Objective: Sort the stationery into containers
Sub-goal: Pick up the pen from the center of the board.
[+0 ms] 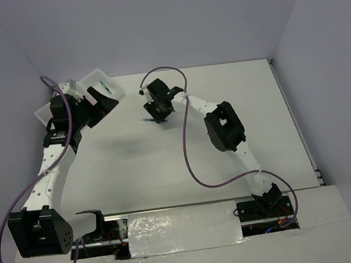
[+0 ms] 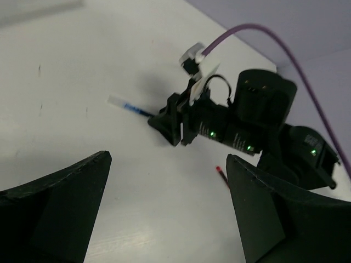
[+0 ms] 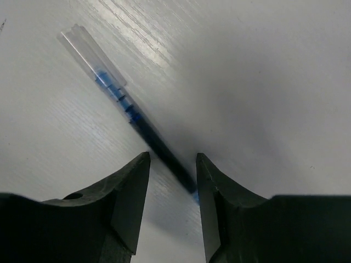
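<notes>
A thin dark-blue pen (image 3: 118, 93) with a clear cap lies flat on the white table. My right gripper (image 3: 173, 164) is low over it, open, with one finger on each side of the pen's lower end, not clamped. In the left wrist view the same pen (image 2: 131, 108) sticks out from the right gripper (image 2: 170, 129). A thin red pen (image 2: 222, 175) shows only its tip, beside my left gripper's right finger. My left gripper (image 2: 170, 219) is wide open and empty. In the top view it (image 1: 99, 103) hangs by the translucent white tray (image 1: 107, 79). The markers are not in view.
The tray stands at the table's far left corner, partly covered by the left arm, with a small dark item (image 1: 104, 85) in it. Purple cables loop beside both arms. The right arm (image 1: 226, 129) stretches across the middle of the table.
</notes>
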`<state>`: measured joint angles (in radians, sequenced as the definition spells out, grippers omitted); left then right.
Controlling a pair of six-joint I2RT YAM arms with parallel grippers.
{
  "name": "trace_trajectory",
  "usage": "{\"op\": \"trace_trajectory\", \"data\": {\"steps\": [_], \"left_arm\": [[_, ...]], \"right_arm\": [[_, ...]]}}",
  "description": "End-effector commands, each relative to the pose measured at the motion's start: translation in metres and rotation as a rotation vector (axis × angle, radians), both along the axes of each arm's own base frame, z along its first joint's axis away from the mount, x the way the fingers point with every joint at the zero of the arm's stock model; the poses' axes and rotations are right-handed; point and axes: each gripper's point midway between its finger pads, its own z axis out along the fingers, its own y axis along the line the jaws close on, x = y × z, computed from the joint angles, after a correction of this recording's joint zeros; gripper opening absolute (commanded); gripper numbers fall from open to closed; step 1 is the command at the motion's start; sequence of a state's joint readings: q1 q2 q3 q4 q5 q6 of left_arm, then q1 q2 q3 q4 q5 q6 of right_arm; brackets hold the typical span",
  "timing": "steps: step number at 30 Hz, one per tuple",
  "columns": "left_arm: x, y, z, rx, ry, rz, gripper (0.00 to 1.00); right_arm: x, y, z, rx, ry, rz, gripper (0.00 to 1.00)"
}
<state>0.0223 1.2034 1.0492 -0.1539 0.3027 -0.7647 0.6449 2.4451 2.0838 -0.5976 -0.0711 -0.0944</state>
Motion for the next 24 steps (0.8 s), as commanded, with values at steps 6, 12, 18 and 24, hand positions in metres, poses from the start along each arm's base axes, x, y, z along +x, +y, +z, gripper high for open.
{"op": "trace_trajectory", "data": {"steps": [6,12,18,24], "left_arm": [[-0.024,-0.028,-0.025,0.038,0.008,-0.078,0.99],[-0.035,-0.048,-0.04,0.002,0.02,-0.142,0.99],[-0.034,-0.063,-0.063,-0.047,0.074,-0.209,0.99],[-0.029,-0.074,-0.061,-0.121,0.05,-0.246,0.99]], "right_arm": [[-0.031,0.0,-0.017,-0.091,0.058,0.063,0.24],[-0.074,0.015,-0.012,-0.035,0.102,0.103,0.0],[-0.12,0.053,0.098,0.552,0.092,0.073,0.0],[-0.165,0.07,0.161,0.857,0.125,0.132,0.0]]}}
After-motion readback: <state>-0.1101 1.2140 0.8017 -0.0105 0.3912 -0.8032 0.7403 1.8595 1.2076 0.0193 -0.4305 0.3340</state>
